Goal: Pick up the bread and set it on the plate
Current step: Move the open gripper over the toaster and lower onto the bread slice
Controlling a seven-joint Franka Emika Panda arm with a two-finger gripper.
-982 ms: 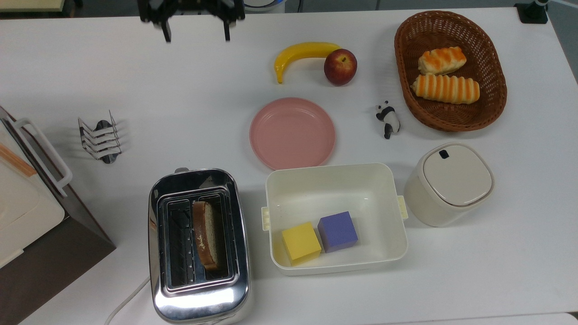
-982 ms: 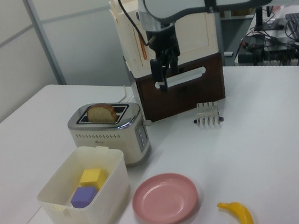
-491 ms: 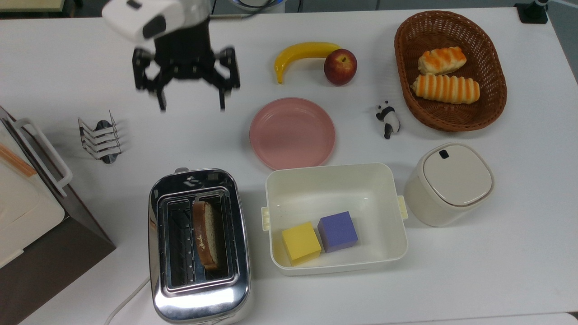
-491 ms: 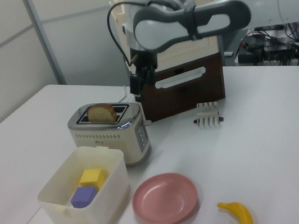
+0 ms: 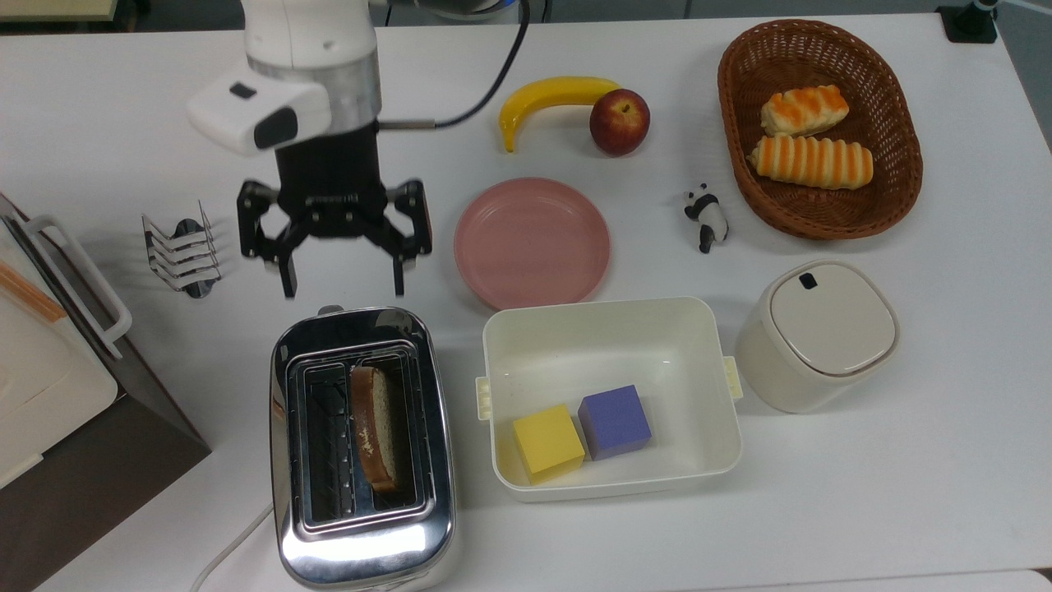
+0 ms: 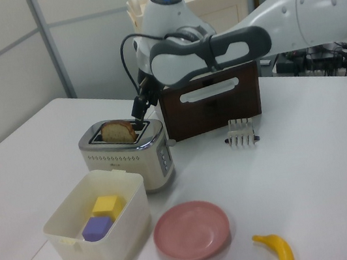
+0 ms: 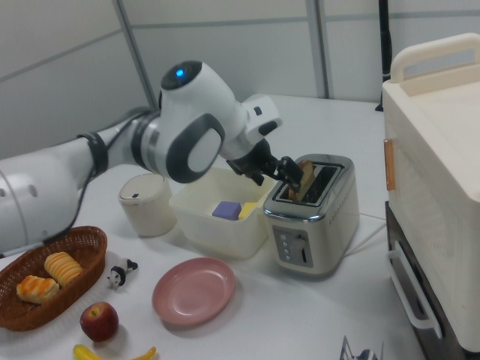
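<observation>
The bread [image 5: 378, 427] is a speckled tan slice with a dark crust, standing on edge in the right slot of the chrome toaster [image 5: 362, 534]. Its rounded top sticks up out of the slot [image 6: 118, 132] [image 7: 304, 178]. The pink plate [image 5: 532, 242] lies bare on the table to the top view's right of the toaster, also low in the left view [image 6: 191, 231] and the right view [image 7: 193, 290]. My gripper [image 5: 343, 284] hangs open with nothing in it, fingers pointing down, just beyond the toaster's far end and above it [image 6: 139, 111] [image 7: 283, 171].
A cream tub [image 5: 612, 329] with a yellow and a purple cube stands beside the toaster. Around it are a lidded canister [image 5: 822, 333], a basket [image 5: 896, 189] of striped rolls, a banana [image 5: 551, 94], an apple [image 5: 619, 122], a panda figure [image 5: 707, 218], a toast rack [image 5: 185, 251] and a big cream-and-brown box [image 5: 49, 386].
My open gripper has come down the top view from the table's far edge to just beyond the toaster. The bread and the plate have not moved.
</observation>
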